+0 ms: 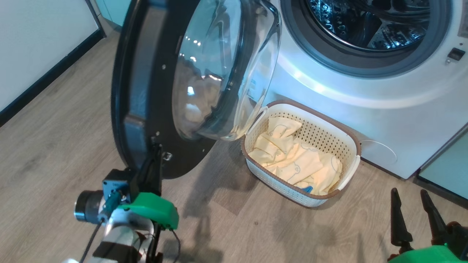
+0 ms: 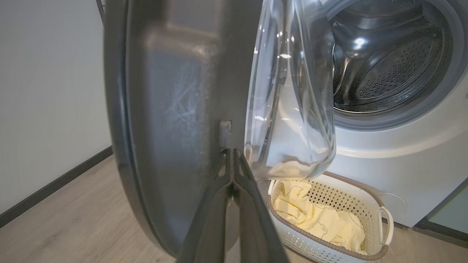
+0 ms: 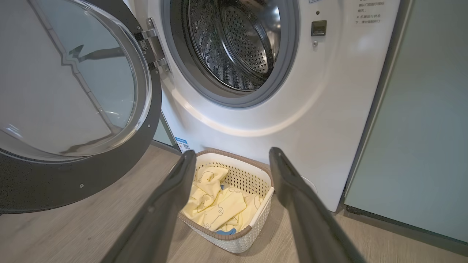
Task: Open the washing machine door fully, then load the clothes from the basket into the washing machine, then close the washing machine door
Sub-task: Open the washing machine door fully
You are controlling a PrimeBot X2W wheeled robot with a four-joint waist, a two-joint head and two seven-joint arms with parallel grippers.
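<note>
The washing machine door (image 1: pixel 146 91) stands swung out, a black ring with a clear glass bowl (image 1: pixel 219 69), hanging partly over the basket. My left gripper (image 1: pixel 157 146) is shut, its tips against the door's inner face beside the latch (image 2: pixel 225 131); the left wrist view shows the left gripper (image 2: pixel 231 151) with fingers pressed together. The washing machine (image 1: pixel 365 106) shows its steel drum (image 3: pixel 237 44). On the floor before it sits the cream basket (image 1: pixel 356 146), holding pale yellow clothes (image 1: pixel 296 160) and a blue piece (image 1: pixel 307 189). My right gripper (image 1: pixel 409 193) hovers open, nothing between its fingers, pointing at the basket (image 3: pixel 234 237).
A pale green cabinet (image 3: pixel 420 128) stands right of the machine. A white wall with a dark skirting (image 1: pixel 44 80) runs along the left. Wood floor (image 1: pixel 256 226) lies between me and the basket.
</note>
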